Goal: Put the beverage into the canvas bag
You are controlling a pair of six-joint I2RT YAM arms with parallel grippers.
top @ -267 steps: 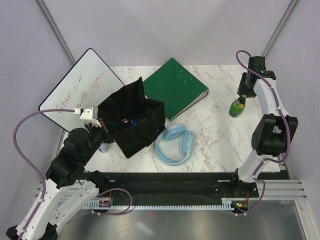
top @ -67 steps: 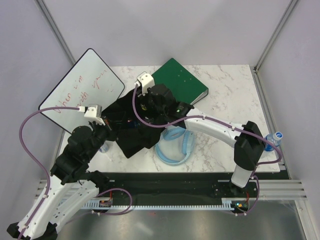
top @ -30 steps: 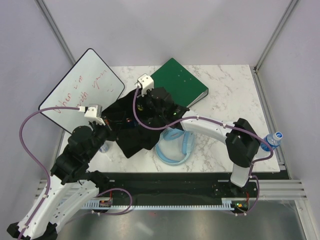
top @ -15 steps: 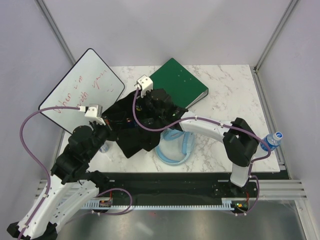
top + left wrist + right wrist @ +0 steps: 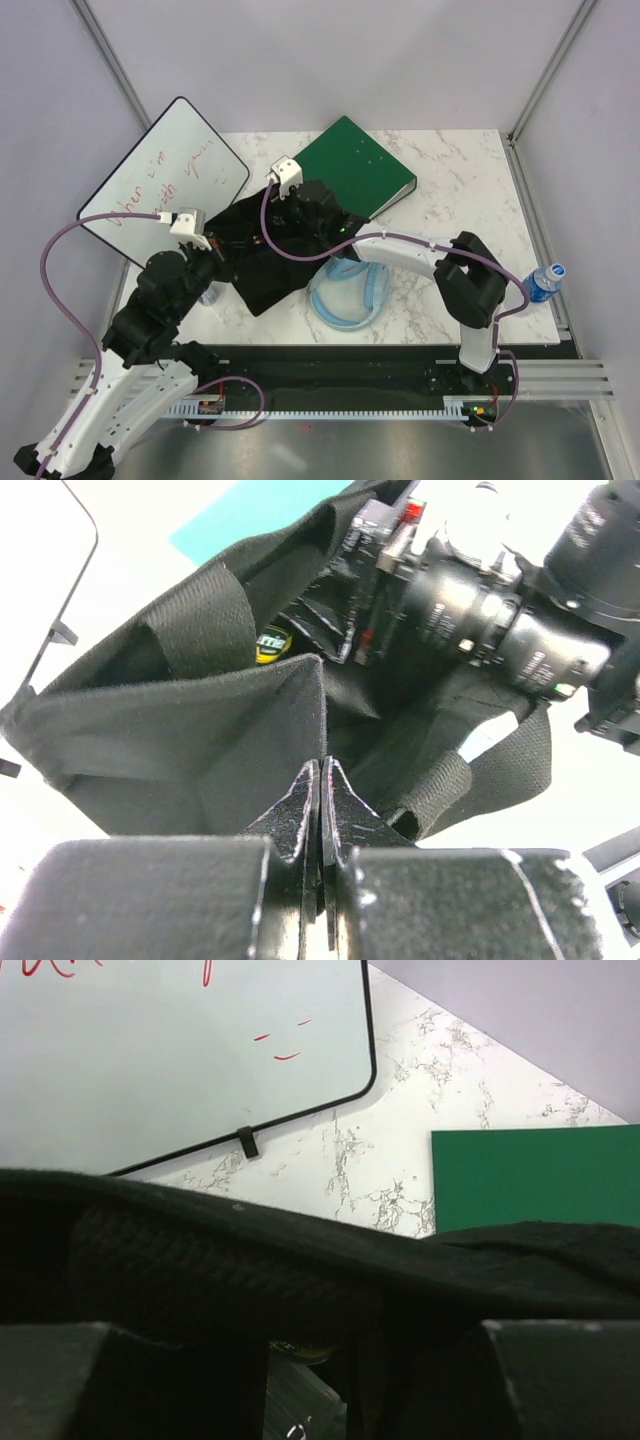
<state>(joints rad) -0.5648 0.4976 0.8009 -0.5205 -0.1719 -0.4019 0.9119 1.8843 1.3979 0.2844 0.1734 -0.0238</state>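
- At the bag's near-left rim, my left end effector [image 5: 322, 780] is pressed together on a fold of the canvas bag [image 5: 180, 735], pinching the fabric. I read that as a hold that lifts the floppy side and props the mouth wide.
- Reaching in through that mouth from the far right is my right end effector [image 5: 375, 1365]. Dark cloth fills the lower part of its own view, but its fingers are partly open; I cannot tell whether they are clamped on anything.
- Of the beverage [image 5: 272, 643] only a scrap of yellow label shows, deep inside the bag just beside the right end effector's tip. I judge it is in place or nearly so.
- Outward, the bag sits on the table [image 5: 450, 200] between the whiteboard [image 5: 165, 170] on the left and the green binder [image 5: 355, 175] on the far side. Blue headphones [image 5: 350, 290] lie just beside it on the right.
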